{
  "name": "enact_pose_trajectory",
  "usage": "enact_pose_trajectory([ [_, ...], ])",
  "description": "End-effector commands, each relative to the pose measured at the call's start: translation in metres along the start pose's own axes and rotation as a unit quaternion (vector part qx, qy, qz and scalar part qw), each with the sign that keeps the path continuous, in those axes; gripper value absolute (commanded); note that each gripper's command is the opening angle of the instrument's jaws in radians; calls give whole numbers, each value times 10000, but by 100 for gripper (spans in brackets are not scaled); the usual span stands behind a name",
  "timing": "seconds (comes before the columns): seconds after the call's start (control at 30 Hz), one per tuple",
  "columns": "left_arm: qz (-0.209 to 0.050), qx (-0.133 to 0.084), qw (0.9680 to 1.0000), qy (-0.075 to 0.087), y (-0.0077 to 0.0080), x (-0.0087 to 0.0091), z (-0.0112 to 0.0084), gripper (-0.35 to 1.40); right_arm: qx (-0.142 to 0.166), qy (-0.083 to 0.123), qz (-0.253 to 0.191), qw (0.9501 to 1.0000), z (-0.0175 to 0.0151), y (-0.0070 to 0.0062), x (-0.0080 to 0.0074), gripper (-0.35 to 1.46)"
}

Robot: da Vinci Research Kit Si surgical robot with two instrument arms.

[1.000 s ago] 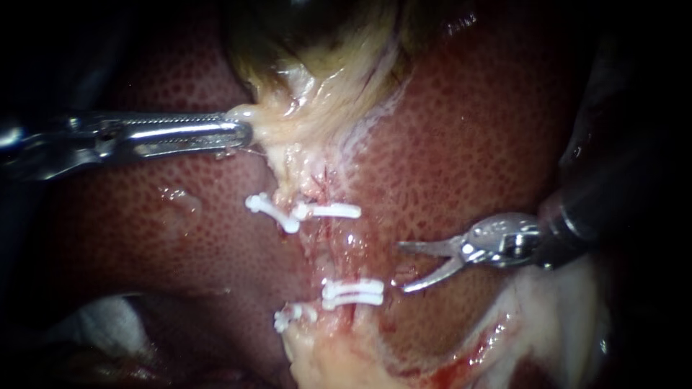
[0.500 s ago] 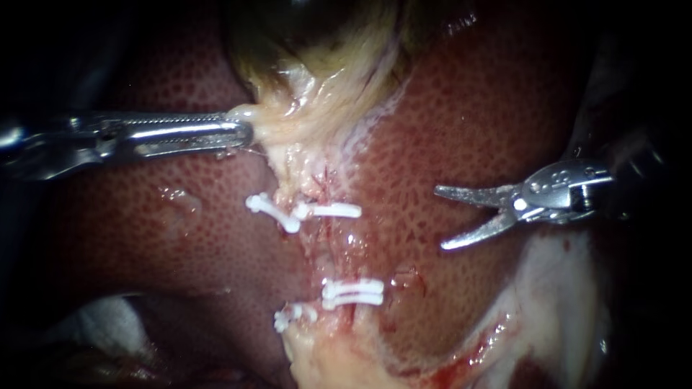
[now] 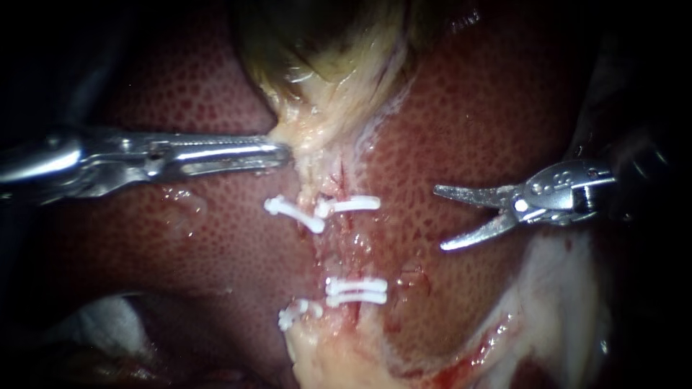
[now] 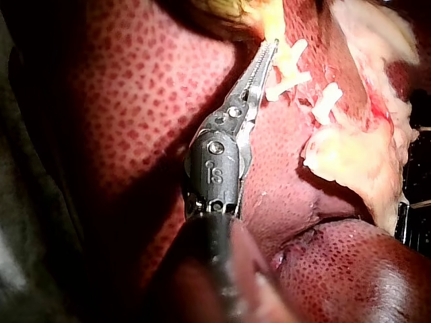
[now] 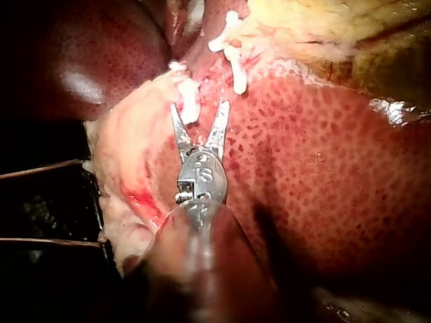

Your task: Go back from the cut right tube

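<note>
My left instrument (image 3: pixel 277 153) comes in from the left, its jaws shut on the pale tissue at the neck of the gallbladder (image 3: pixel 324 43). Below that hold, a reddish strip (image 3: pixel 352 245) runs down over the liver (image 3: pixel 468 115). Two white clips (image 3: pixel 292 214) cross the strip's upper end and a double clip (image 3: pixel 357 292) crosses its lower end. My right instrument (image 3: pixel 438 219) hangs to the right of the strip, its jaws open, empty and clear of tissue. The left wrist view shows the left instrument's jaws (image 4: pixel 269 50) shut on pale tissue beside the clips (image 4: pixel 289 77). The right wrist view shows the right instrument's open jaws (image 5: pixel 200 111) short of a clip (image 5: pixel 188 104).
One more small clip (image 3: pixel 295 313) sits low on the left of the strip. Pale fatty tissue (image 3: pixel 324 353) lies below the clips and another pale fold (image 3: pixel 562 302) under my right instrument. White gauze (image 3: pixel 101 317) shows at the lower left.
My right instrument drew back right and upward from the clipped strip, jaws still open, then held still. My left instrument then moved right, carrying the gallbladder neck and upper clips with it.
</note>
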Motion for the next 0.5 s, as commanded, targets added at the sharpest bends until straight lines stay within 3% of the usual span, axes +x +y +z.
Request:
enact_pose_trajectory([
  [0.03,-38,-22,10000,-44,1,-3,6,-35,1,0,0,10000,0,0,0,144],
  [0.17,-15,-52,10000,-83,5,-8,20,-35,0,0,0,10000,1,0,0,144],
  [0.5,-14,-64,9999,-83,5,-8,22,-35,-3,0,2,10000,2,0,1,143],
])
